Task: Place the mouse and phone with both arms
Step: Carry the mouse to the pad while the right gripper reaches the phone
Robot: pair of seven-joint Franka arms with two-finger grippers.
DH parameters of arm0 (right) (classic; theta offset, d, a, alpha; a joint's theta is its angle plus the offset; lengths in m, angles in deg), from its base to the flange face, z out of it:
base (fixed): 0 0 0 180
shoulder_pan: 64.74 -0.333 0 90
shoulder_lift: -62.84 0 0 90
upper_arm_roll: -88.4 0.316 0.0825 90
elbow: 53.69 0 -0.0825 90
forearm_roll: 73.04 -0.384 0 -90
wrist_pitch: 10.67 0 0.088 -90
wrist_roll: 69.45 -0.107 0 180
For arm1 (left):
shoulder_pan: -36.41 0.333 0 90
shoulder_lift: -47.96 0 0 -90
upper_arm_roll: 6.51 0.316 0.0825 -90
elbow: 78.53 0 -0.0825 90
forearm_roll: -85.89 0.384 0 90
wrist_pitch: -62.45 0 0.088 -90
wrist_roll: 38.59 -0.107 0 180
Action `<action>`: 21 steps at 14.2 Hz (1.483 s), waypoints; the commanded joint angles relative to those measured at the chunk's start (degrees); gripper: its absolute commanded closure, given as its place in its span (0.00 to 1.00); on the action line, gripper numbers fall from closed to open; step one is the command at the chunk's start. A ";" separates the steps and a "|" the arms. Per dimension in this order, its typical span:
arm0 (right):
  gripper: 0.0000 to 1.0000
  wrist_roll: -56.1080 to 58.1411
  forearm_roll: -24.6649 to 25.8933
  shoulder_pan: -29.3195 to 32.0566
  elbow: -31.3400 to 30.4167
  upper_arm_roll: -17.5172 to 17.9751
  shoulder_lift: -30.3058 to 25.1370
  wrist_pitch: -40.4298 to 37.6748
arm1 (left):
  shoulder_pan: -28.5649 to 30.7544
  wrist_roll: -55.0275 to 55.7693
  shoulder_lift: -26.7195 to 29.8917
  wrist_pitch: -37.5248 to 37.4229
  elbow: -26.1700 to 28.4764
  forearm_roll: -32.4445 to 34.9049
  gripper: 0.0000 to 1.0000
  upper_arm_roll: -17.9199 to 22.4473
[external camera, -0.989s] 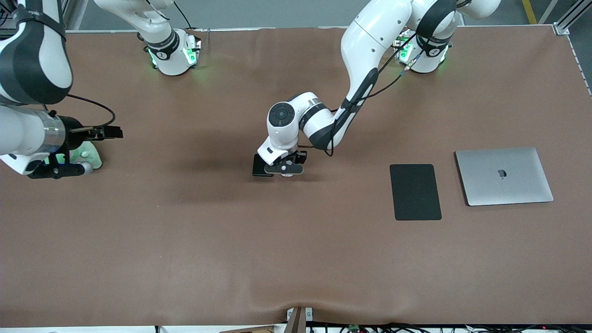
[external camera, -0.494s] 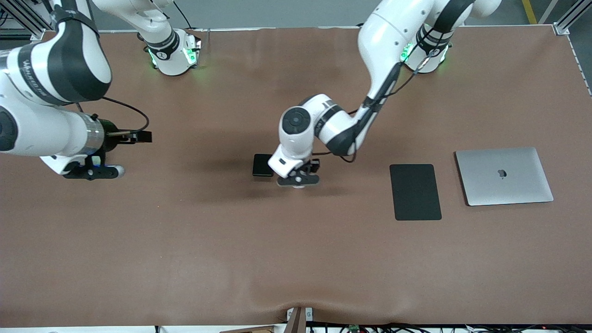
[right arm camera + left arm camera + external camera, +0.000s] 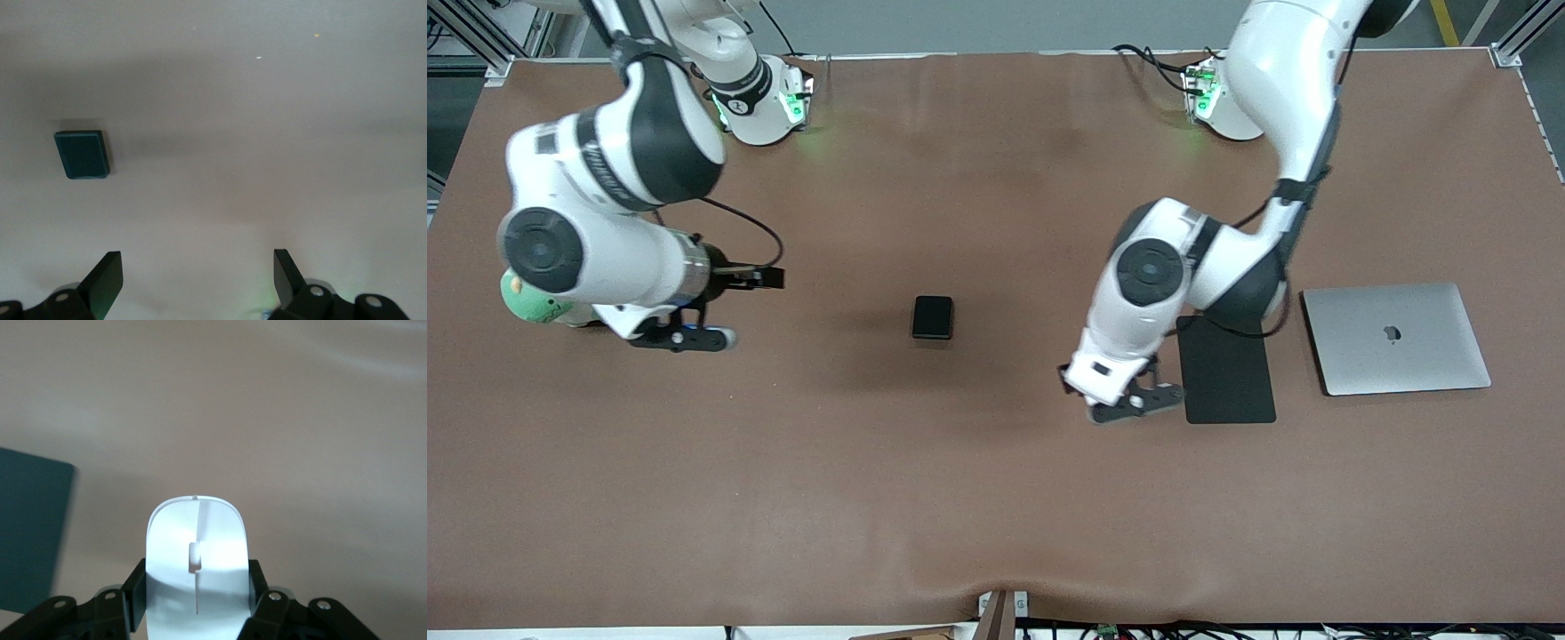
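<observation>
Mouse [image 3: 197, 568], in the left wrist view, sits clamped between the left claw's [image 3: 197, 613] 2 fingers; set down crooked, it could miss the black mat [image 3: 30, 540] beside it. Front view: the left claw [image 3: 1134, 402] hovers at the mat's [image 3: 1227, 373] edge. Right wrist view: the right claw [image 3: 198, 277] gapes released, and the phone [image 3: 82, 154] lies well apart on the tabletop [image 3: 267, 133]; it may overshoot.

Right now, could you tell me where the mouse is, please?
The mouse is held in the left gripper, up over the table beside the black mat, toward the left arm's end; only the left wrist view shows it.
</observation>
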State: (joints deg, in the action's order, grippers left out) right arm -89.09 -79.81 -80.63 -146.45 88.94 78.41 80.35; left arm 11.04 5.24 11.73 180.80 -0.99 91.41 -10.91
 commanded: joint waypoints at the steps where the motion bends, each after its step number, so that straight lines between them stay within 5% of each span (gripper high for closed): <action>1: 0.00 -4.61 -0.79 -3.61 -4.26 -0.37 -0.54 4.95 | 6.89 -7.24 3.70 -1.97 4.10 0.72 1.00 -1.31; 5: 0.00 -5.49 -2.02 -6.34 -7.16 -0.37 1.21 9.87 | 14.45 -14.99 5.38 -2.24 7.37 0.55 1.00 -2.27; 10: 0.00 -10.24 -2.20 -11.18 -12.62 -0.37 3.67 21.83 | 24.39 -20.18 5.21 -2.24 9.91 0.55 1.00 -9.31; 21: 0.00 -14.02 -3.69 -17.51 -12.71 -0.37 14.22 37.03 | 24.94 -23.61 3.53 1.52 15.08 1.07 1.00 -9.57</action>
State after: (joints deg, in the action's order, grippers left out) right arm -102.47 -82.46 -97.10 -159.37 89.02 91.12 115.11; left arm 35.92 -17.48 14.91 179.57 10.72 91.41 -19.39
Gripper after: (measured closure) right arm 0.000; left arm 0.396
